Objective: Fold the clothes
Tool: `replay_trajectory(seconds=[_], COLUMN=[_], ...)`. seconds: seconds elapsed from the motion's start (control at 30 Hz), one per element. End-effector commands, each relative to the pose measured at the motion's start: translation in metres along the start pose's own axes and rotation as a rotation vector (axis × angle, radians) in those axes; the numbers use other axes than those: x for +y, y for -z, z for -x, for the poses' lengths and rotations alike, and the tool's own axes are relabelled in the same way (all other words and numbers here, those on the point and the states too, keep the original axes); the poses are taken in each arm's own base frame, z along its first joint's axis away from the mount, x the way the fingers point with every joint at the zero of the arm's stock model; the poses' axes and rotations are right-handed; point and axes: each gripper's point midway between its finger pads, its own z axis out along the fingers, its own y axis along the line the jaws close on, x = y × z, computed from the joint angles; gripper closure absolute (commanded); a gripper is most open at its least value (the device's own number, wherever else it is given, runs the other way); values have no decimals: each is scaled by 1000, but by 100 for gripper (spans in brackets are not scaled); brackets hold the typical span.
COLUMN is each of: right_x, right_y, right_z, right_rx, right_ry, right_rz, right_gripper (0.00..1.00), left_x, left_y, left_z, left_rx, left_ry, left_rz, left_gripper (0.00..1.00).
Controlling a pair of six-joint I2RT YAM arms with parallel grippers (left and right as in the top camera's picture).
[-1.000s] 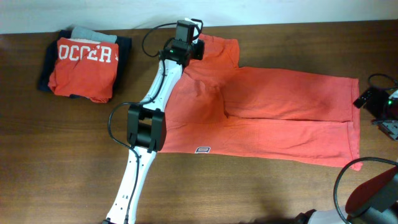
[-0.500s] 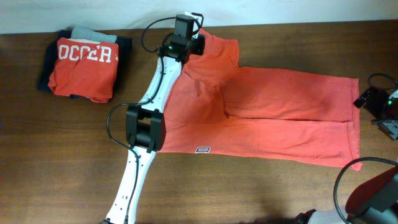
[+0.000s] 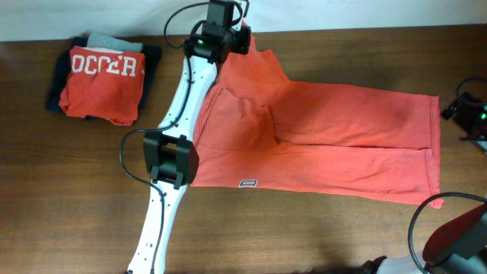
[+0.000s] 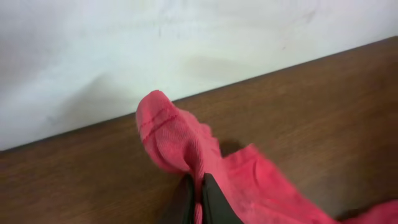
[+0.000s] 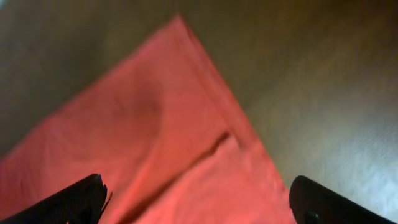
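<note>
Overhead first: the T-shirt (image 3: 342,144) is lying flat on the table (image 3: 76,198), long axis running left to right. My left gripper (image 3: 228,34) is up at its far-left sleeve by the back edge. The right gripper (image 3: 468,114) sits just off the shirt's right edge, apart from the cloth, so the left arm is the one actually on it. A folded pile (image 3: 103,76) sits well off to the left

Left wrist: jaws are pressed together on a bunched bit of the red sleeve, which humps up just past the fingertips, close to the wall. My guess is the sleeve gets carried in over the body from here

Right wrist: pretty blurry, but the fingers are spread wide with nothing between them, and a corner of the shirt lies below, pointing away from me
</note>
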Motion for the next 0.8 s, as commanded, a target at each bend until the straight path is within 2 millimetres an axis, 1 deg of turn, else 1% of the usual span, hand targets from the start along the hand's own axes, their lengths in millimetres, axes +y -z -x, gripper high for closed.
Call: replay_trajectory(seconds=[0.0, 0.03, 0.07, 0.17, 0.23, 0.27, 0.33, 0.4, 0.43, 0.5, 0.6, 0.67, 0.77], right_x=[1, 4, 11, 21, 29, 33, 36, 34, 34, 33, 31, 29, 25], right_y=[3, 3, 3, 4, 5, 4, 1, -7, -12, -29, -63, -86, -114], right_z=[13, 12, 8, 6, 9, 10, 10, 9, 9, 6, 2, 4, 11], right_rx=[-45, -40, -24, -13, -30, -37, -41, -33, -28, -6, 30, 32, 5], right_ry=[12, 11, 12, 23, 108, 149, 228, 254, 268, 302, 347, 364, 403], right_rz=[1, 16, 56, 118, 158, 163, 160, 136, 133, 134, 135, 135, 119], right_gripper=[1, 1, 1, 1, 1, 5, 10, 14, 15, 14, 14, 14, 14], left_x=[-2, -2, -2, -2, -8, -12, -16, -17, -17, -17, -17, -17, -17], left_y=[24, 24, 24, 24, 25, 25, 26, 26, 26, 26, 26, 25, 24], left_z=[20, 14, 8, -2, -5, -7, -10, -13, -14, -14, -14, -15, -18], left_rx=[-22, 1, 23, 64, 80, 88, 99, 112, 114, 116, 116, 119, 127], left_ry=[0, 3, 6, 11, 15, 17, 20, 22, 22, 23, 23, 22, 23], left_rz=[-11, -9, -8, -12, -47, -69, -94, -96, -95, -95, -95, -96, -96], left_gripper=[93, 93, 93, 93, 93, 93, 93, 93, 93, 93, 93, 93, 93])
